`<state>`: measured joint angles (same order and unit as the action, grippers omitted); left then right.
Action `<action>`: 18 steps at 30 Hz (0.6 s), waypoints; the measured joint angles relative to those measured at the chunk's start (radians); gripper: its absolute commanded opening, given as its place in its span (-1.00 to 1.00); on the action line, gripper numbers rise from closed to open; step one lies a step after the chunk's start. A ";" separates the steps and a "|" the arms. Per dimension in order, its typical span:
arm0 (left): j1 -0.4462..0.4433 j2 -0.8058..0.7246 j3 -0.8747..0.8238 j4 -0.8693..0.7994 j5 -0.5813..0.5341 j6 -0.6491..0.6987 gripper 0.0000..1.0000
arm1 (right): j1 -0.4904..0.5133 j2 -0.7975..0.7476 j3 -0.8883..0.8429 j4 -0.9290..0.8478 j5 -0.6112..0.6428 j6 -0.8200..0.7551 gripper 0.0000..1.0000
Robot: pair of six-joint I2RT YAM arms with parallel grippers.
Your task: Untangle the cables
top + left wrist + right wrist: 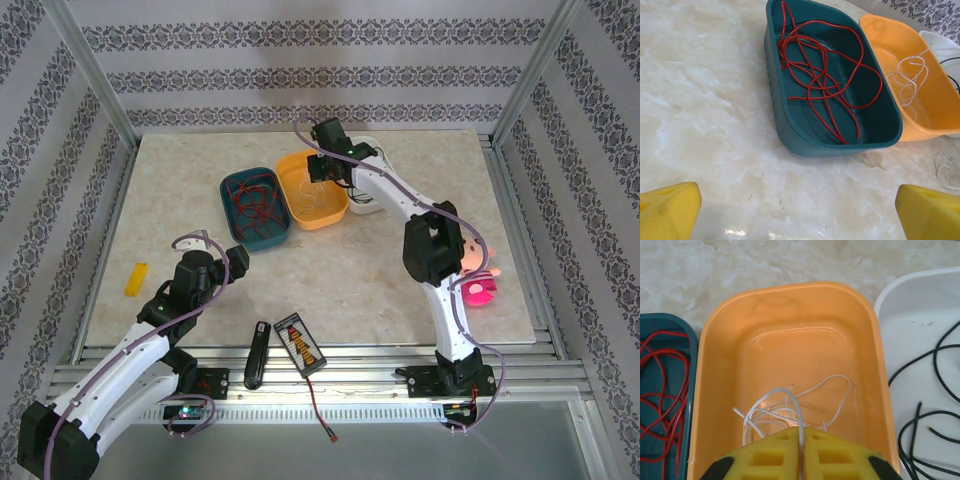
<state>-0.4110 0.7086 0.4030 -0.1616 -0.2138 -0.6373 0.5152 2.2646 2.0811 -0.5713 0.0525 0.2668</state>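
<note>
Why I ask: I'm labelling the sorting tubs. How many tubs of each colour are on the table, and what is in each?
Teal tub: 1, with the red cable in it
Orange tub: 1, with the white cable in it
White tub: 1, with the black cable in it
Total: 3 tubs

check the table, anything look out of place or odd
Mostly tidy, but a thin pale wire loop lies on the bare table just outside the orange tray, while the other pale cable sits inside it.
</note>
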 measured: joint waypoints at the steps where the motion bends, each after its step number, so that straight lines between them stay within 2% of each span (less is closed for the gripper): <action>1: 0.000 -0.001 0.000 0.000 0.000 0.000 0.99 | 0.000 0.019 0.022 -0.003 0.001 -0.005 -0.59; 5: 0.000 -0.004 0.000 -0.001 0.000 0.000 0.99 | 0.000 0.092 0.127 -0.029 0.002 -0.019 -0.30; 11: 0.000 -0.009 0.000 -0.009 0.000 0.000 0.99 | 0.000 0.107 0.189 -0.066 0.005 -0.037 -0.22; 14: 0.000 -0.011 0.000 -0.011 0.000 0.000 0.99 | 0.000 0.095 0.178 -0.073 0.014 -0.039 -0.14; 18: 0.000 -0.014 0.000 -0.011 0.000 0.000 0.99 | 0.000 0.002 0.046 -0.069 0.022 -0.039 -0.02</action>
<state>-0.4110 0.6945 0.4030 -0.1726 -0.2142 -0.6373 0.5152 2.2662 2.1269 -0.6399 0.0746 0.2283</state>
